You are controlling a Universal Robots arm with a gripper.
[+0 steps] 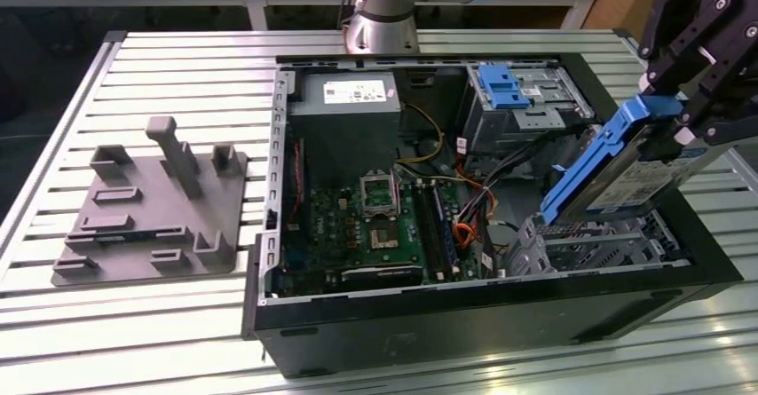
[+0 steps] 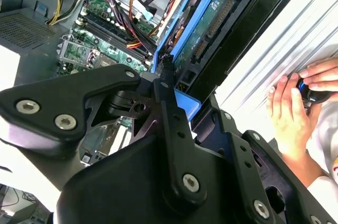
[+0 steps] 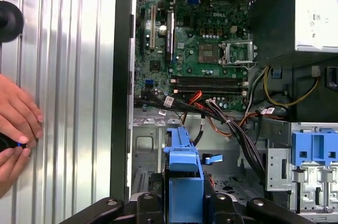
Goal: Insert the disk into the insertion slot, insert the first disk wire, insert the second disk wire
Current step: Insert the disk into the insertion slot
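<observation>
An open black case (image 1: 474,302) sits on the slatted desk (image 1: 177,67). Inside it a green motherboard (image 1: 355,226) lies flat, with a grey power supply (image 1: 343,93) at the far end and a tangle of cables (image 1: 468,204) beside the board. A grey cage (image 1: 556,102) carries a blue latch (image 1: 500,86). Toward the exterior view's left, a grey fixture (image 1: 148,209) stands on the desk, apart from the case.

There is one open computer case (image 1: 474,293), one motherboard (image 1: 367,226), one power supply (image 1: 343,93), one insertion slot (image 1: 598,244), one grey cage (image 1: 533,115) with one blue latch (image 1: 502,84), one grey fixture plate (image 1: 142,222), one gripper (image 1: 684,122) clamped on one disk (image 1: 627,177), and two hands (image 3: 20,114) in the first wrist view.
</observation>
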